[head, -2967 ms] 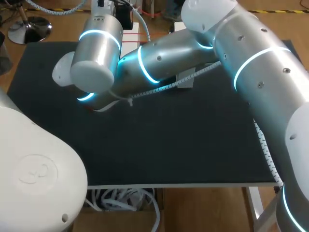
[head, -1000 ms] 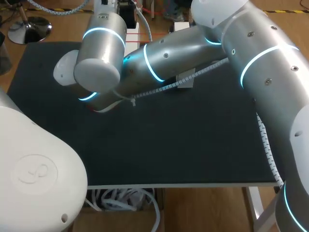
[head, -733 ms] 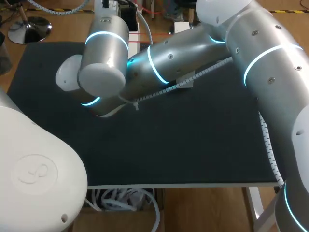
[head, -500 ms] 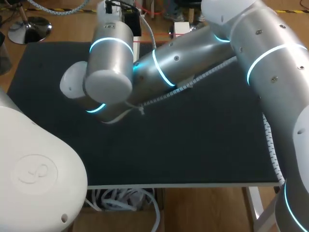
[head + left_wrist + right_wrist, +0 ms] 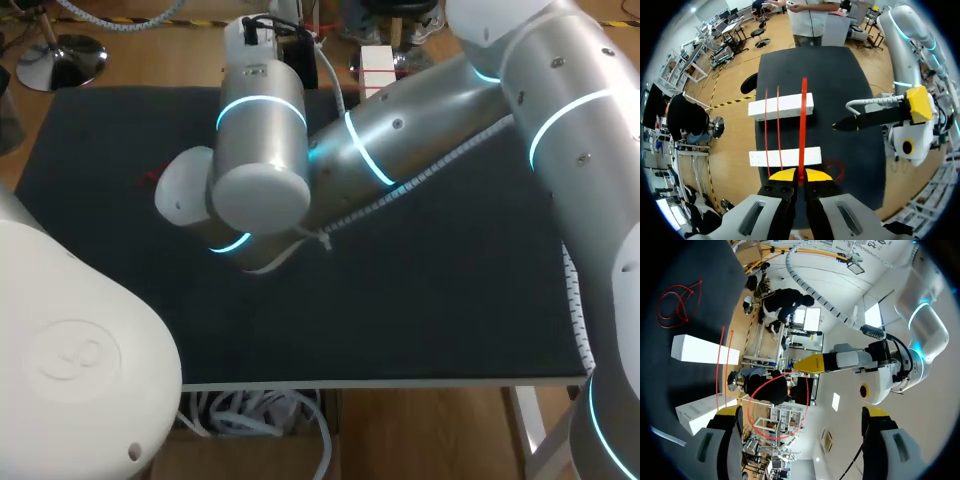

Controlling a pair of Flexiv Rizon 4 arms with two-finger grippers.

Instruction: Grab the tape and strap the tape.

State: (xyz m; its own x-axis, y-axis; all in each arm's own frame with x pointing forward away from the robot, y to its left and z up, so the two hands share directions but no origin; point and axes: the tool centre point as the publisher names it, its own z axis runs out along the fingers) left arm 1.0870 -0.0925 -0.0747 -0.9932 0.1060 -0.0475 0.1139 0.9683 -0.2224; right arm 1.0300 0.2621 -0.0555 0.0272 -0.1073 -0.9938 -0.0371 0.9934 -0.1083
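Red thin flexible tape (image 5: 802,135) looks light, limp; left pincer (image 5: 800,176) clamps its end beside nearer white rectangular block (image 5: 782,157); right pincer (image 5: 802,412) gapes apart.

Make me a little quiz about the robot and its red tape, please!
1. True or false: the left claw is shut on the red tape.
2. How many white blocks lie ahead of that claw? A) one B) two C) four
3. Fill in the gap: the right claw is ____.
Key: 1 true; 2 B; 3 open.
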